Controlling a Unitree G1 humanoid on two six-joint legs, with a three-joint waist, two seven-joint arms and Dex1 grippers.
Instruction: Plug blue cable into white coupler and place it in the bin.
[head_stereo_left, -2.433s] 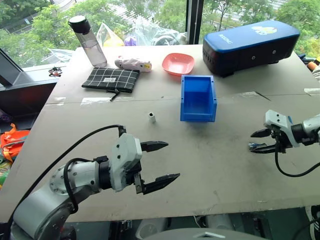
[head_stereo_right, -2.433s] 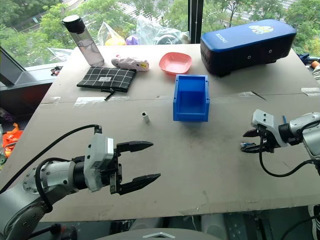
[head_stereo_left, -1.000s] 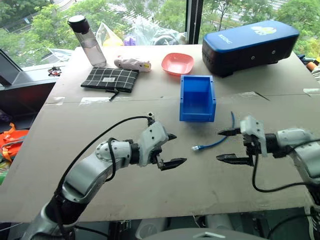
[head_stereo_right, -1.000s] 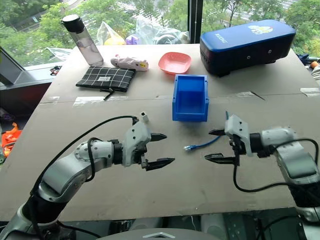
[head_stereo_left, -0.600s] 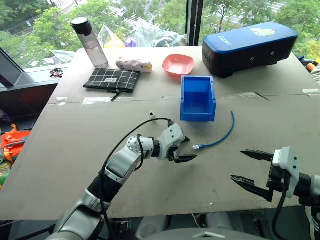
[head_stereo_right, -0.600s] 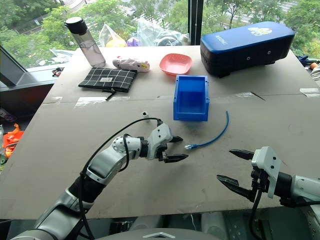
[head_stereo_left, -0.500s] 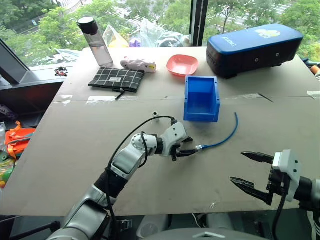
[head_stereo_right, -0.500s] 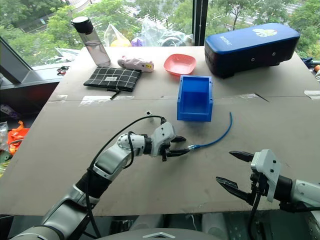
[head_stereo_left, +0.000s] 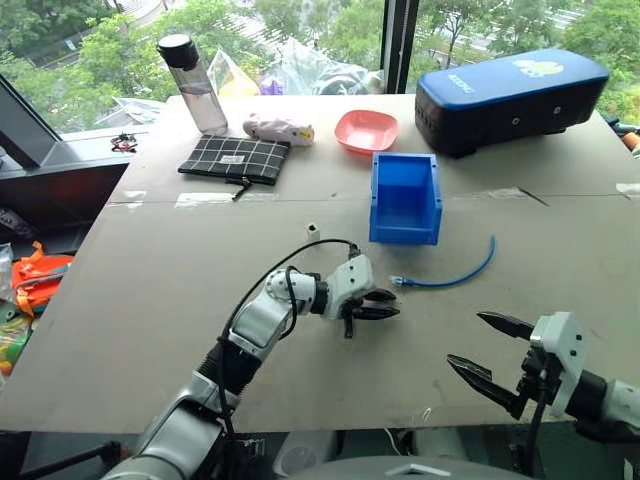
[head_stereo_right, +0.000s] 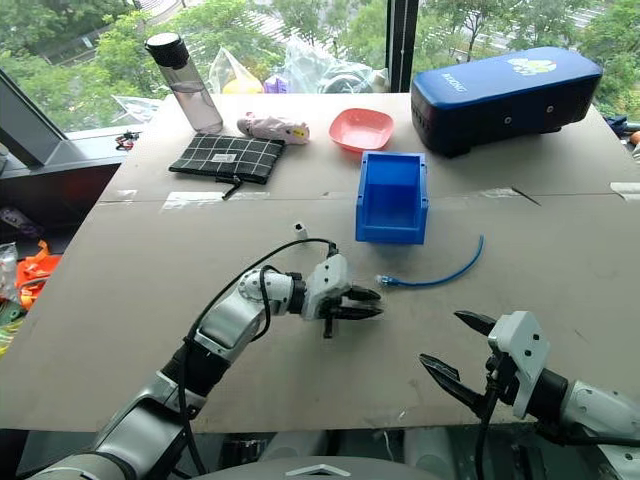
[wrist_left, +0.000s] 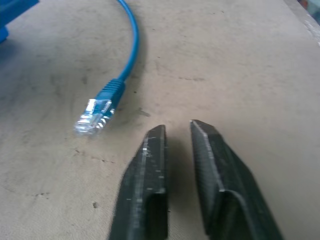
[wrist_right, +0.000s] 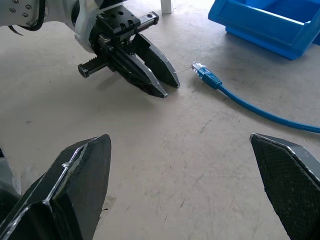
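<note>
The blue cable (head_stereo_left: 445, 278) lies loose on the table in front of the bin (head_stereo_left: 405, 198), its clear plug (wrist_left: 92, 114) pointing at my left gripper (head_stereo_left: 386, 304). That gripper sits low just short of the plug, its fingers (wrist_left: 150, 150) a narrow gap apart with nothing between them. The white coupler (head_stereo_left: 313, 229) stands alone to the left of the bin. My right gripper (head_stereo_left: 466, 340) hangs wide open and empty near the table's front edge, well back from the cable.
At the back stand a large navy case (head_stereo_left: 510, 85), a pink bowl (head_stereo_left: 366, 129), a checked pouch (head_stereo_left: 236, 158) and a water bottle (head_stereo_left: 190, 68). The left arm's black cable (head_stereo_left: 290, 260) loops above the table.
The right gripper drew back from the cable towards the front edge, opening wider. The left gripper reached right to the plug end and its fingers closed from wide to a narrow gap.
</note>
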